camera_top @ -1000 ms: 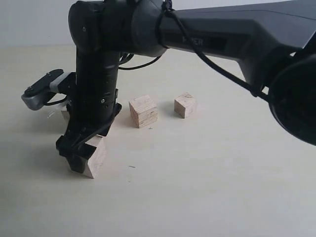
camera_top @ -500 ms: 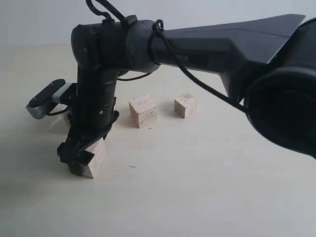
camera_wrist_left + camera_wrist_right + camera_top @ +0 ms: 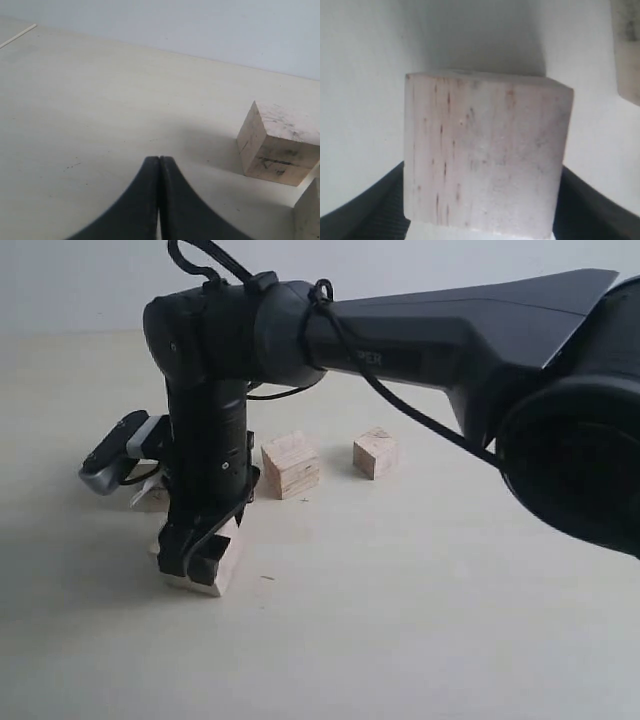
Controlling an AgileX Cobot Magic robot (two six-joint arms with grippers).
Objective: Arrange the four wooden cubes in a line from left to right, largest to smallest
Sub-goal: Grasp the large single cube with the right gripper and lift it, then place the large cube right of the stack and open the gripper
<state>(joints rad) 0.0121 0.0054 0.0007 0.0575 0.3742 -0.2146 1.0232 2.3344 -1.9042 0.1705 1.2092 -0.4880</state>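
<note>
My right gripper reaches across to the left side and is shut on the second-largest cube, a pale block with dark speckled grain, held low at the table surface. To its right stands a mid-sized cube, and further right a smaller cube. A corner of a fourth cube peeks out behind the arm. My left gripper is shut on nothing, high over the table, with a marked cube standing apart from it. The left gripper does not show in the exterior view.
The right arm's dark links span the upper part of the exterior view and hide the table behind them. A second block's edge shows at the border of the left wrist view. Pale tabletop stretches across the front.
The right gripper has moved the second-largest cube to the right, closer to the mid-sized cube, and turned slightly. The two cubes on the right have not moved.
</note>
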